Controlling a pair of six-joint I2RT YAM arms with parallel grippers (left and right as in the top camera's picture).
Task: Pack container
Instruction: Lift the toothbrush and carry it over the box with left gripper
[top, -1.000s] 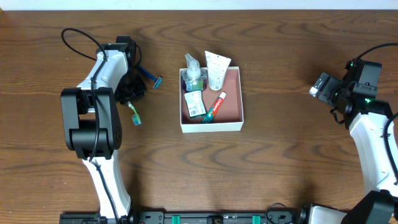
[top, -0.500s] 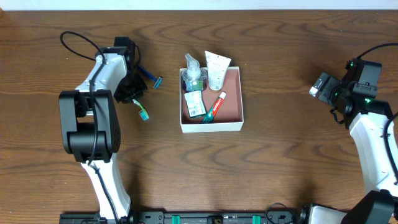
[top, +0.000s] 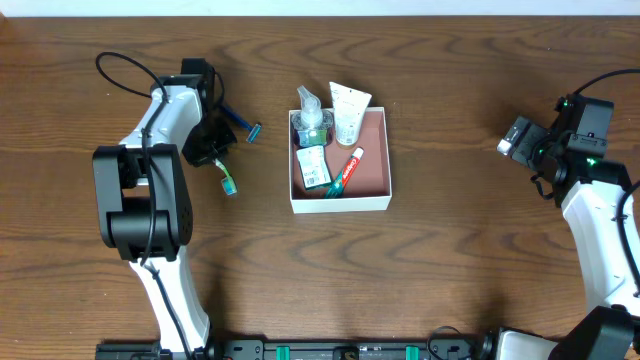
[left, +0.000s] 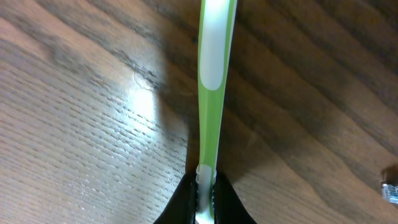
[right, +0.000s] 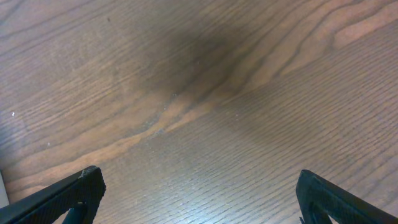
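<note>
The container (top: 340, 204) sits mid-counter (top: 450, 270), well apart from every counter edge, with bare wood open on all four sides. It holds four items: one pump bottle (top: 311, 118) and one white tube (top: 348, 110), both overhanging the far wall, one toothpaste tube (top: 343, 172) and one green-labelled packet (top: 312, 166). Its right floor is uncovered. Left of it are one blue razor (top: 243, 124) and one green toothbrush (left: 209, 93). The left end effector (left: 204, 193) is clenched on the toothbrush handle, near the razor. The right end effector (right: 202, 190) hangs far right over bare wood, jaws spread wide, grasping nothing.
</note>
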